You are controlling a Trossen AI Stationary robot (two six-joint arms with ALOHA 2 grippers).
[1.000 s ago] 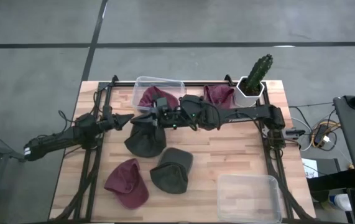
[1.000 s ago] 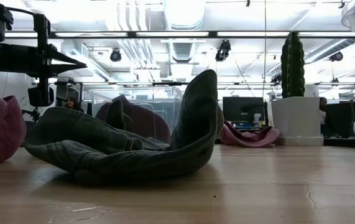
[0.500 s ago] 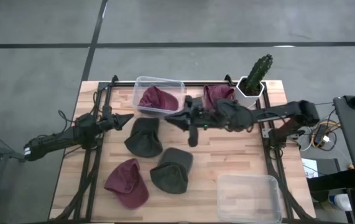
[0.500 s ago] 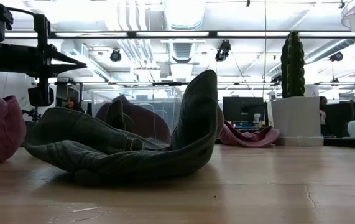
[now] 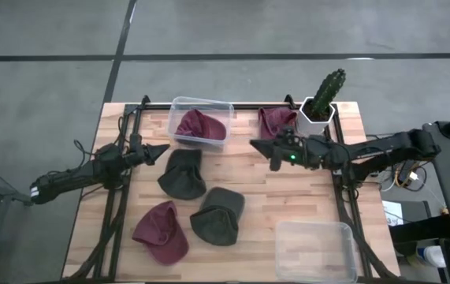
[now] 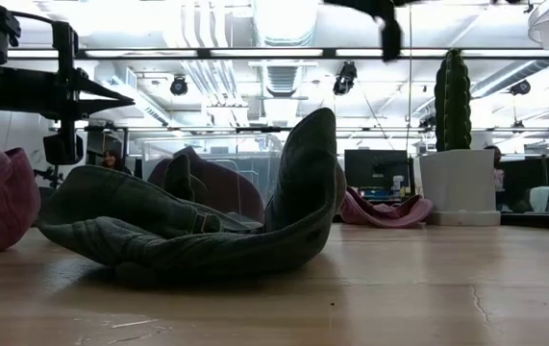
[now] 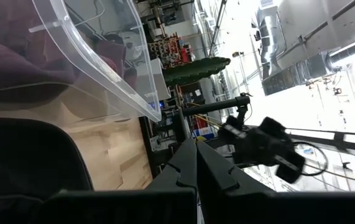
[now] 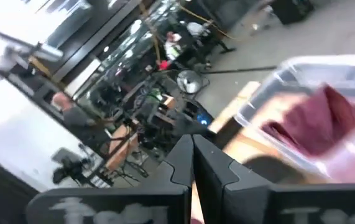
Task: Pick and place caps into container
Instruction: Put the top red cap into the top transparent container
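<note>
at the near edge of the table [image 5: 288,197], an empty clear container [image 5: 316,249] sits on the right side, nothing in it yet; just beside it toward the middle lie a maroon cap [image 5: 161,232] and a dark olive cap [image 5: 218,216], touching or nearly so; a second olive cap [image 5: 184,173] lies a little farther back, near the left gripper [image 5: 161,150]; that gripper waits raised at the left side, fingers pressed together, holding nothing; the right gripper [image 5: 258,144] hangs over the far middle of the table, jaws shut and empty, between the far container and the cactus [image 5: 325,93]; a maroon cap in the far container [image 5: 201,126] is already placed; another maroon cap by the cactus pot [image 5: 276,120] lies at the far edge, very close to the right gripper; step in hand looks like the gap between one placement and the next pick; next move likely calls for the right gripper to open, drop onto a loose cap, probably the maroon one nearest it, and pinch soft fabric at the crown or brim; which container it should go to i cannot tell.
</note>
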